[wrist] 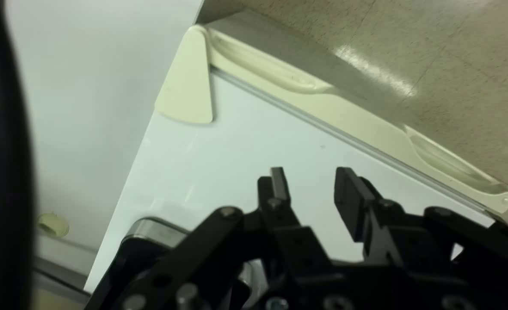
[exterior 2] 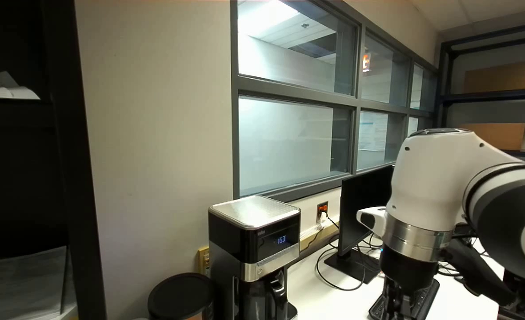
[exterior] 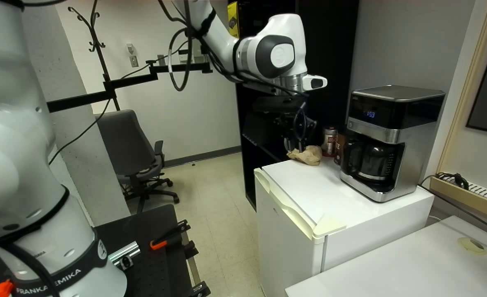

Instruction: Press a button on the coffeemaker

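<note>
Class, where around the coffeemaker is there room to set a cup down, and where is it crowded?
Bare: the fridge top between coffeemaker and cream trim; the white tabletop bordered by fridge and cream grommet. Crowded: the coffeemaker's side away from that tabletop: canister, brown tub, crumpled brown item.

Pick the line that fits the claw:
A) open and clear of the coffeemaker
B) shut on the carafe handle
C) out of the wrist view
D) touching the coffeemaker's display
A: the wrist view shows the white fridge through the gap of the claw, and both exterior views show it apart from the coffeemaker.
</note>
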### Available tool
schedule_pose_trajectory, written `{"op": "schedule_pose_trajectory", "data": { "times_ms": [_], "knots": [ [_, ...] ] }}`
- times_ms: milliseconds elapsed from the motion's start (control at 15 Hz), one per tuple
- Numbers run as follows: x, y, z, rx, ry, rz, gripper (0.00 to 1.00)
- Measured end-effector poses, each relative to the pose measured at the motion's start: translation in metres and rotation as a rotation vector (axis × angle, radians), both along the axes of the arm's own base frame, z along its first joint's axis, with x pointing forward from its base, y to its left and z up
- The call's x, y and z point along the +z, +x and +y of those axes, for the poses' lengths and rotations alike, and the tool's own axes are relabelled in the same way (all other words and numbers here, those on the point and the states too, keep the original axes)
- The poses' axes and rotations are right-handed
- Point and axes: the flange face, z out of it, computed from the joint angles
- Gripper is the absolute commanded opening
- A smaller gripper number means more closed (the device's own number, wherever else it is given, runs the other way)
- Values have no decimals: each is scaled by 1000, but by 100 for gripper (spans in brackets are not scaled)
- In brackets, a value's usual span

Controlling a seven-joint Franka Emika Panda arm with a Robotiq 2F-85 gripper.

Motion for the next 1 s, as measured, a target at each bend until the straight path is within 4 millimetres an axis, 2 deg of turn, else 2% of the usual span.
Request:
{"op": "schedule_pose_trajectory", "data": {
  "times_ms": [133,467,1000],
  "knots": [
    [-2,14,9,39,-47,-79,0],
    [-9,47,31,102,-145,-253,1],
    [-22,98,55,118,-233,-409,0]
  ]
}}
